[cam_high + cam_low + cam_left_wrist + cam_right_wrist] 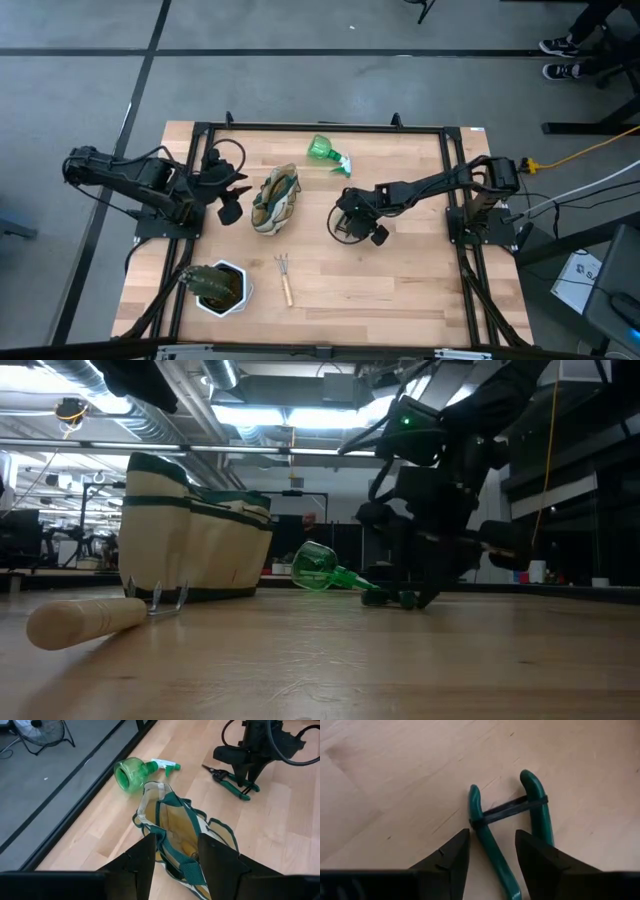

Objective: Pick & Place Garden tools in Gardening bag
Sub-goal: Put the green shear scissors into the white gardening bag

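The cream gardening bag [274,200] with green trim lies on the table's middle left, its open mouth showing in the left wrist view [177,827]. My left gripper [232,206] is open, just left of the bag and high over the table. The green spray bottle [328,152] lies on its side behind the bag. The wooden-handled rake [285,277] lies near the front. Green-handled pruning shears [492,815] lie flat at centre right. My right gripper [491,837] is open, low over them. The trowel does not show. My right gripper comes down from above with one finger on each side of one shears handle [485,837], near the black band that joins the two handles. The fingers lie across that handle. The shears lie flat on the table. I cannot tell whether the fingers touch the handle.
A white pot with a green plant [220,288] stands at the front left corner. Black frame rails [320,128] run along the table's far, left and right sides. Bare wood lies at the front right [400,290].
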Controlling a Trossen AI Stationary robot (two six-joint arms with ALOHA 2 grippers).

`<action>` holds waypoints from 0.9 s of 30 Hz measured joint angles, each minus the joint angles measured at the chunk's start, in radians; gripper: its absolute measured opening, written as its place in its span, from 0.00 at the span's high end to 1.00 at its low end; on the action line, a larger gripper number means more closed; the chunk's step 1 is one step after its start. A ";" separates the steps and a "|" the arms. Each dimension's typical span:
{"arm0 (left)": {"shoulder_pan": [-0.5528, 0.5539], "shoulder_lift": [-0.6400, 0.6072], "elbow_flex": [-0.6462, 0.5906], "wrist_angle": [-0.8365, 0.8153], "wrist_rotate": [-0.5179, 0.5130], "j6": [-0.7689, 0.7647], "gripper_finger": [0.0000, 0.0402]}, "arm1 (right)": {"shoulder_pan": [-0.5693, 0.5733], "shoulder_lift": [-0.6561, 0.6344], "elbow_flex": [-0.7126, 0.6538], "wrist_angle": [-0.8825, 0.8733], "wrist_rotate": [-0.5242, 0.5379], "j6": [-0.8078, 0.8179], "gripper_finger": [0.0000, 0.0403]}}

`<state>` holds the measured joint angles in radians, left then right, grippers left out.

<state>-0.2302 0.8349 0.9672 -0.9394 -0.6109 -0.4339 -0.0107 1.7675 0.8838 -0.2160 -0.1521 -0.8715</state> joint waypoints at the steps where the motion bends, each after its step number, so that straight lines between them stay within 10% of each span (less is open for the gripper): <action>1: 0.000 0.000 0.000 0.000 0.000 0.000 0.64 | 0.000 0.004 0.000 0.002 -0.003 0.007 0.62; 10: 0.000 0.000 0.000 0.000 0.001 -0.008 0.64 | -0.001 -0.001 0.000 -0.007 -0.006 0.152 0.95; 27: 0.000 0.000 0.000 0.000 0.065 -0.008 0.64 | -0.008 -0.139 0.134 0.027 -0.399 0.398 0.95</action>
<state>-0.2302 0.8349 0.9672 -0.9389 -0.5461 -0.4423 -0.0189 1.6290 1.0182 -0.1893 -0.5508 -0.4734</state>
